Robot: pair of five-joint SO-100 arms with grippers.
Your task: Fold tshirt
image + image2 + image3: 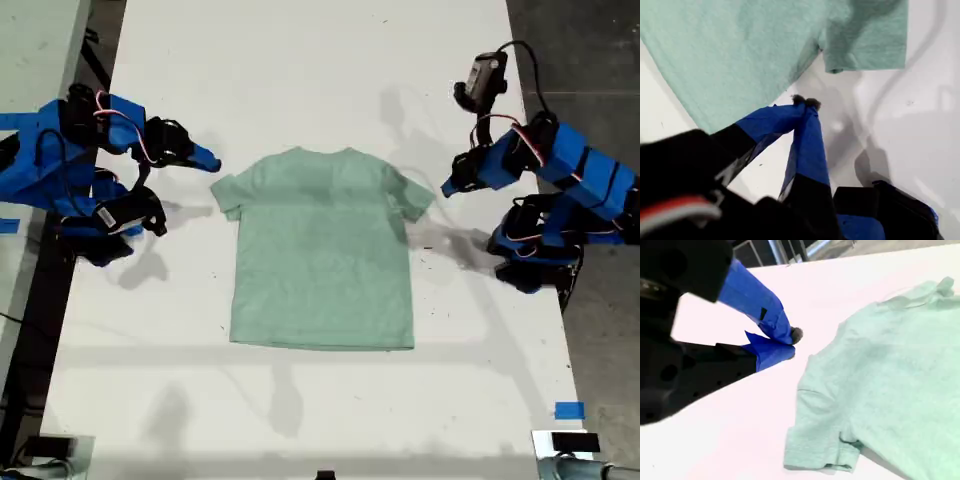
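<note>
The tshirt [320,260] [740,50] [890,380] lies flat and spread open in the middle of the white table [300,60]. Its collar points to the far edge in the exterior view and both short sleeves are out to the sides.

My first gripper [447,187] [805,102] hangs just beside the sleeve on the exterior view's right. Its blue jaws are clenched tip to tip with nothing between them. In the first wrist view the tips sit over bare table, just off the tshirt's side edge below that sleeve.

My second gripper [210,165] [792,337] is near the other sleeve, on the exterior view's left of the tshirt. It is apart from the cloth, and its jaws are likewise pressed together and empty.

A scrap of blue tape [568,410] sticks to the table well away from the tshirt's hem.
</note>
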